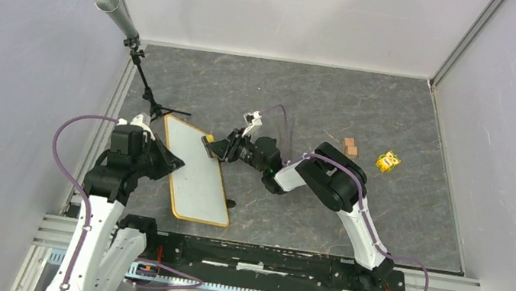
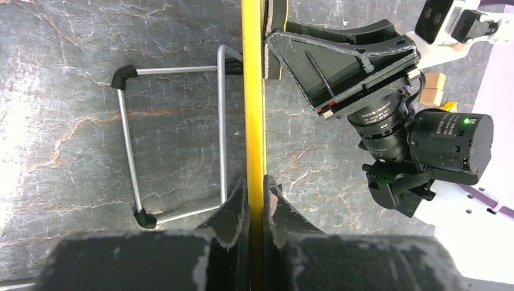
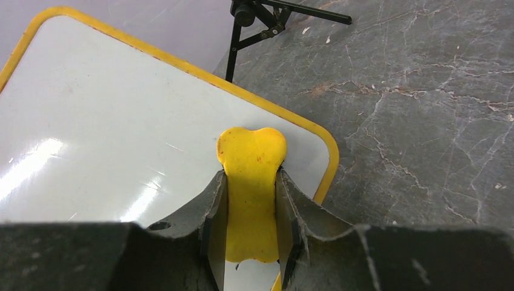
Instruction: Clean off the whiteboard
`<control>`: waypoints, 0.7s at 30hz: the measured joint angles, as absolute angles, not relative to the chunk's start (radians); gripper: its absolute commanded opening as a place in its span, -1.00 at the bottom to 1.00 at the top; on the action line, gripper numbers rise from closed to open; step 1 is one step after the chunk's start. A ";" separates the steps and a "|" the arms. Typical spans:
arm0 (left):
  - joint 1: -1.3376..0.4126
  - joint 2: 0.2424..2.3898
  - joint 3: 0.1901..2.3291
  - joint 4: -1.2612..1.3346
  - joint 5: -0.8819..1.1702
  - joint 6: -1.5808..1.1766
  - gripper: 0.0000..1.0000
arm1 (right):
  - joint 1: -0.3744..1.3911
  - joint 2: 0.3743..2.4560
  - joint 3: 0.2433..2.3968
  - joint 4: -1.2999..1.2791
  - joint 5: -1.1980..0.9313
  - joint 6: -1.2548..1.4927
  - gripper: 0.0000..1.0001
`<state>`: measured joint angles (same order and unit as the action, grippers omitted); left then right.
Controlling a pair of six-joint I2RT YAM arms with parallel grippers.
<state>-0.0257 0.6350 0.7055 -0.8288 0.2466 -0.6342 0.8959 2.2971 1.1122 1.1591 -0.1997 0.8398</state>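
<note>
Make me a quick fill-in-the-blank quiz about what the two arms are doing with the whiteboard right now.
1. The left gripper is shut on the whiteboard's ____ frame.
2. The right gripper holds a yellow eraser near one rounded ____ of the board.
3. The board's white surface shows ____ writing.
Missing words: yellow; corner; no.

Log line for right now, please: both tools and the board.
left tool: shut on whiteboard frame | right tool: shut on yellow eraser, over board corner | surface: no marks visible
</note>
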 measured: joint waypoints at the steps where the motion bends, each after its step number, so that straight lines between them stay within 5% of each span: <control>1: -0.026 0.632 0.705 -0.831 0.246 -0.635 -0.95 | 0.898 2.297 1.112 1.159 -0.197 0.837 -0.46; 21: -0.028 0.619 0.702 -0.840 0.247 -0.635 -0.95 | 0.945 2.291 0.918 1.454 -0.196 1.001 -0.46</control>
<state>-0.0284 0.6186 0.7017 -0.8398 0.2466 -0.6346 0.9451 2.2913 0.9180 1.4540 -0.1963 1.0012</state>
